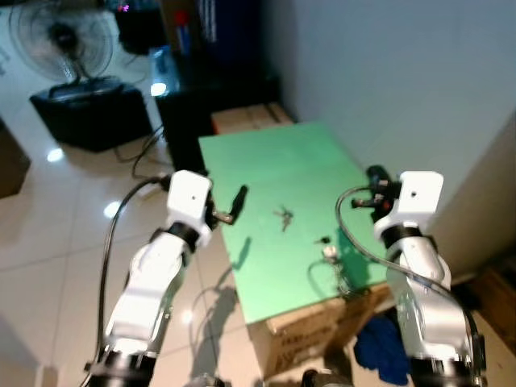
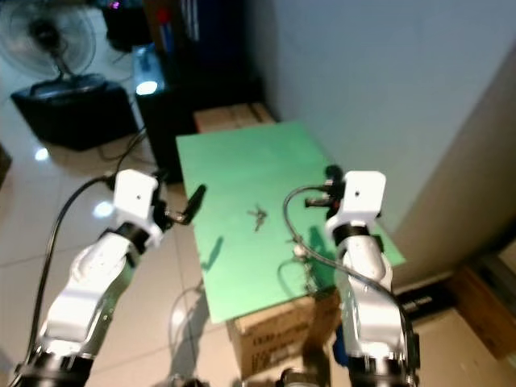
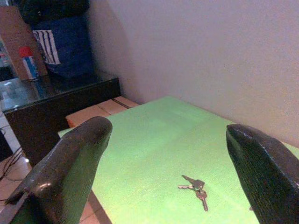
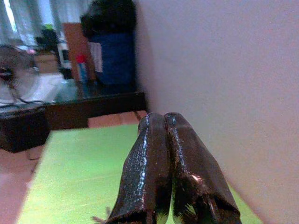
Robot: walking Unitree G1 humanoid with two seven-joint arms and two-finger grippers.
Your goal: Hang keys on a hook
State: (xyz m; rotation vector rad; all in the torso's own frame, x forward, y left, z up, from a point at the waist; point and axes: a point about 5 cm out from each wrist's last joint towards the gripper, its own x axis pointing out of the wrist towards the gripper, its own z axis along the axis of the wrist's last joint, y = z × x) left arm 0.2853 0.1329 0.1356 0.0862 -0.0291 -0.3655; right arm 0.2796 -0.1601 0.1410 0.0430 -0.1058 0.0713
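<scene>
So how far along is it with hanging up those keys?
Nothing looks done yet: the keys lie loose on the green table. The left gripper is open, aimed toward them; the right gripper is shut and empty. Grasping, lifting and hanging on the small stand near the table's front remain.

Home room: glossy tiled floor (image 1: pixel 48 218), pedestal fan (image 1: pixel 60 40), black cabinet (image 1: pixel 89 113), cardboard boxes (image 1: pixel 314 334), green surface (image 1: pixel 282 185) against plain wall (image 1: pixel 387 72).

Small object (image 1: pixel 329 251) near the green table's front edge is unidentifiable
</scene>
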